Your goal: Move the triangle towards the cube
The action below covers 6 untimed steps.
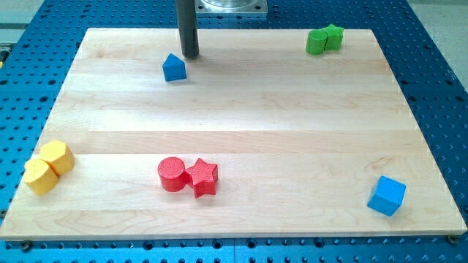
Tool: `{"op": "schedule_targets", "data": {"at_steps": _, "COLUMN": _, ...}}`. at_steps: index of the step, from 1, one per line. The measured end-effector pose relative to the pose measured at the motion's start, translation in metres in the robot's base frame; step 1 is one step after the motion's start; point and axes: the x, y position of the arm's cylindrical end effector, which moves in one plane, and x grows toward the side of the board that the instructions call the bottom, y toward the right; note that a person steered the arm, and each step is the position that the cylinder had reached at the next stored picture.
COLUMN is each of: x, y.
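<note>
Blue triangle (174, 68) sat near the board's (234, 109) top left — my tip (191, 56) just beside it, upper right, contact unclear; no pincer fitted. Blue cube (386, 195) was far off — bottom right.

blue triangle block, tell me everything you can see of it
The blue triangle block is a small solid piece, matte like painted wood, with a peaked top and flat base. It sits upright on the wooden board near the view's top left. My tip stands just to its upper right, very close; contact cannot be told. No other block touches it.
</note>
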Motion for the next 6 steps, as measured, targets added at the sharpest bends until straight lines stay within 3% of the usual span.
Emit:
{"op": "schedule_targets", "data": {"at_steps": 1, "x": -0.006, "y": -0.038}}
{"op": "schedule_targets", "data": {"at_steps": 2, "x": 0.019, "y": -0.07}}
{"op": "schedule_targets", "data": {"at_steps": 6, "x": 0.182, "y": 0.101}}
